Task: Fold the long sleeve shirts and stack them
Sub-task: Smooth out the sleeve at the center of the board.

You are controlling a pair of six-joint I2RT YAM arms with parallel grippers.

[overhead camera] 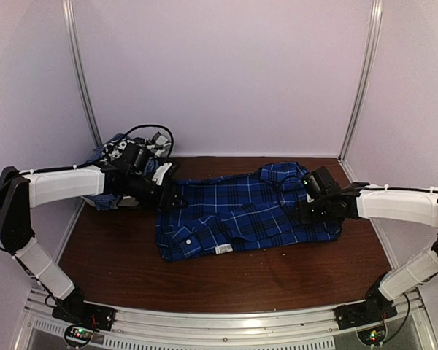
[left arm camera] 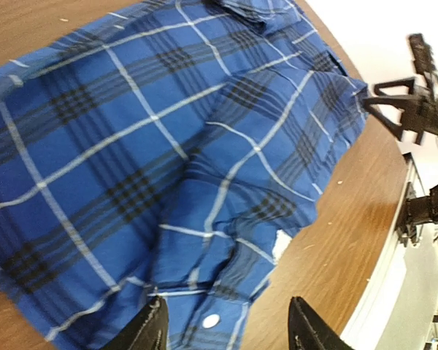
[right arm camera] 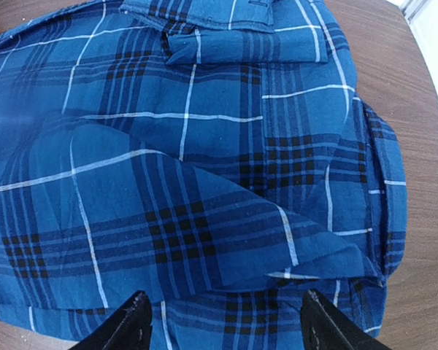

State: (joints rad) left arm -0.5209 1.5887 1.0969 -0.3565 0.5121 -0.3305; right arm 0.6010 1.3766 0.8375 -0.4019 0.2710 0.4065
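Note:
A royal-blue plaid shirt (overhead camera: pixel 241 211) lies partly folded in the middle of the brown table, its white label (overhead camera: pixel 223 249) at the front edge. My left gripper (overhead camera: pixel 169 195) is open and empty at the shirt's left edge; its view shows a white button (left arm camera: pixel 219 292) between the fingertips. My right gripper (overhead camera: pixel 304 211) is open and empty over the shirt's right part; a folded flap (right arm camera: pixel 226 219) lies just ahead of its fingertips. Other shirts lie in a pile (overhead camera: pixel 109 157) at the back left, mostly hidden behind my left arm.
The table's wood (overhead camera: pixel 226 281) is bare in front of the shirt. White walls close the back and sides. A metal rail (overhead camera: pixel 226 328) runs along the near edge.

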